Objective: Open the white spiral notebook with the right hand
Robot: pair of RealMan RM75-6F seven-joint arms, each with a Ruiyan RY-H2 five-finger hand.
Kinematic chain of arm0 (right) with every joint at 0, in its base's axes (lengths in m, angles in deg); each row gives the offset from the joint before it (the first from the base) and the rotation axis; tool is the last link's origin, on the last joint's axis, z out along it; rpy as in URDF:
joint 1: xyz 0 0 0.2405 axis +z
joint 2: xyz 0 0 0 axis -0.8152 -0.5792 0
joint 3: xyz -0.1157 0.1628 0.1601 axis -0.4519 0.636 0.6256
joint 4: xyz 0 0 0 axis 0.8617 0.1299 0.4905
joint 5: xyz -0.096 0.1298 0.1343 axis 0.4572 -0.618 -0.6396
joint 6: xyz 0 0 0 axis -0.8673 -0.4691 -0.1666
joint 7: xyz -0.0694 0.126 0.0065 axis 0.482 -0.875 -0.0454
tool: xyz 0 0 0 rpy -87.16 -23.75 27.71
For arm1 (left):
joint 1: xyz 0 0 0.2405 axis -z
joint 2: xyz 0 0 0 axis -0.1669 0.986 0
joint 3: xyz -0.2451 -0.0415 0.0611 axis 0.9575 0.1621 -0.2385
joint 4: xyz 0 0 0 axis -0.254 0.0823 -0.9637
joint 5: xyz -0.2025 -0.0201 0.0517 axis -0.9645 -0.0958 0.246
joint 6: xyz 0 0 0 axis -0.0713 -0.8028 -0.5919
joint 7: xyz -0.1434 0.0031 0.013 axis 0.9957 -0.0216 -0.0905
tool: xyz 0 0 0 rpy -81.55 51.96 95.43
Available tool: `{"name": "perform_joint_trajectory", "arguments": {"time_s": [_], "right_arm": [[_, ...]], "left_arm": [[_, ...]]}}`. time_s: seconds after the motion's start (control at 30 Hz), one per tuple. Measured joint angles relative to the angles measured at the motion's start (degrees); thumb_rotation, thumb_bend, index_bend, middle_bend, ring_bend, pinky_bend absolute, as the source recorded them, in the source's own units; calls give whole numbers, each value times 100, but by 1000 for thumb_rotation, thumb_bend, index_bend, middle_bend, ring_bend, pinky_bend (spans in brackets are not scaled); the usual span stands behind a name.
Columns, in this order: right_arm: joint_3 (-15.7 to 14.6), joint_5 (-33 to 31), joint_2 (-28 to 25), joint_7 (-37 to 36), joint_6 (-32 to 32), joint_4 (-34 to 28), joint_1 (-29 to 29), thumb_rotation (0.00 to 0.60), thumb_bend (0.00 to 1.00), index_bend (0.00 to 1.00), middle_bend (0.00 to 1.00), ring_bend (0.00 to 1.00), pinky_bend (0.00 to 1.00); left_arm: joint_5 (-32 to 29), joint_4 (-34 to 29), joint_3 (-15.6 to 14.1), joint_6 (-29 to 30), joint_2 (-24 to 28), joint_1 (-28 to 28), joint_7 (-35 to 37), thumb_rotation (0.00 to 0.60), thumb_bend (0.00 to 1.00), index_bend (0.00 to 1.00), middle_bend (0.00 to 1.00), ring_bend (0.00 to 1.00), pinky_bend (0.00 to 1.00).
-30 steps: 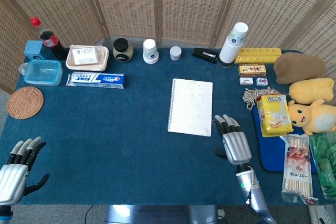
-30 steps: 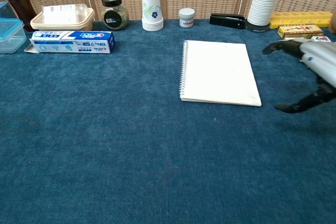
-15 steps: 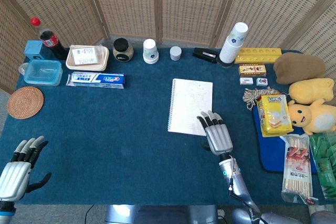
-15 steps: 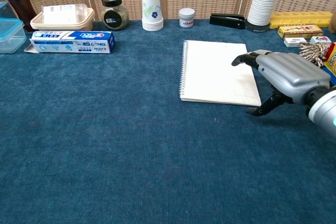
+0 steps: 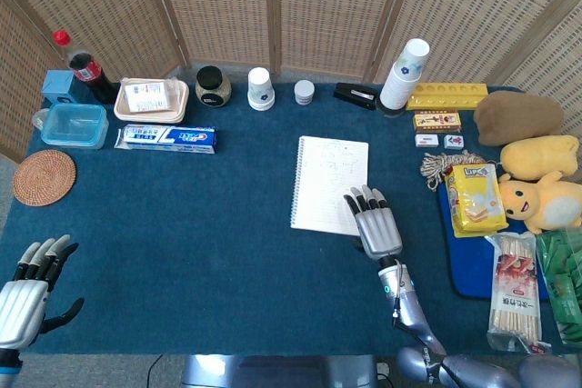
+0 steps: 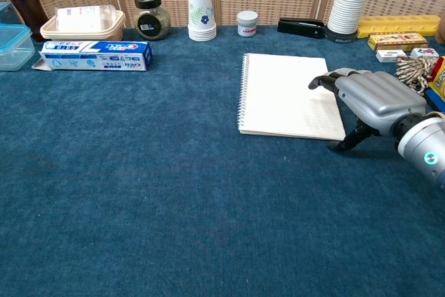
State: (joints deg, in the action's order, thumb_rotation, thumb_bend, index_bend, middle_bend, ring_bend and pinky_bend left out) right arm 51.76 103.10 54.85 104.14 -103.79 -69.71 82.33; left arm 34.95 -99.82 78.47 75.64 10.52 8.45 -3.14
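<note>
The white spiral notebook (image 5: 331, 183) (image 6: 288, 94) lies closed and flat on the blue table, its spiral along the left edge. My right hand (image 5: 375, 224) (image 6: 370, 99) hovers palm down at the notebook's near right corner, fingers spread and reaching over the right edge of the cover, thumb low beside that edge. It holds nothing. Whether the fingertips touch the cover is unclear. My left hand (image 5: 27, 295) sits at the table's near left corner, fingers apart and empty, seen only in the head view.
Along the back stand a toothpaste box (image 5: 166, 138), jar (image 5: 212, 86), paper cups (image 5: 261, 89), small pot (image 5: 305, 92), stapler (image 5: 355, 95) and cup stack (image 5: 403, 75). Rope (image 5: 440, 167), snack bag (image 5: 476, 197), chopsticks (image 5: 515, 293) and plush toys (image 5: 542, 202) crowd the right.
My right hand moved left from beside the notebook to its near right corner, then edged slightly right and forward, fingers over the cover's edge. The left hand shifted a little.
</note>
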Motion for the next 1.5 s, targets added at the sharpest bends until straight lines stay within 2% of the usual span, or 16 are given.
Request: {"name": "perform_joint_trajectory", "arguments": {"time_s": [0.7,1.07,1.5], "right_arm": [[-116,140,11,-291,-228,588,171,600,196,151,175,91,151],[-259,659,498,-1467,-968,1837,143,600,198,153,175,125,146],[-97,896,1379,-2556,-1733,3477,340,600,193,154,176,165,146]], "left_arm": [[-3,-36,-13,33,-3,-5,-45,600,243,173,56,8,0],[20,6,-48,94,-7,-50,16,600,243,173,56,8,0],[58,66,-85,185,-33,-118,98,600,244,173,55,8,0]]}}
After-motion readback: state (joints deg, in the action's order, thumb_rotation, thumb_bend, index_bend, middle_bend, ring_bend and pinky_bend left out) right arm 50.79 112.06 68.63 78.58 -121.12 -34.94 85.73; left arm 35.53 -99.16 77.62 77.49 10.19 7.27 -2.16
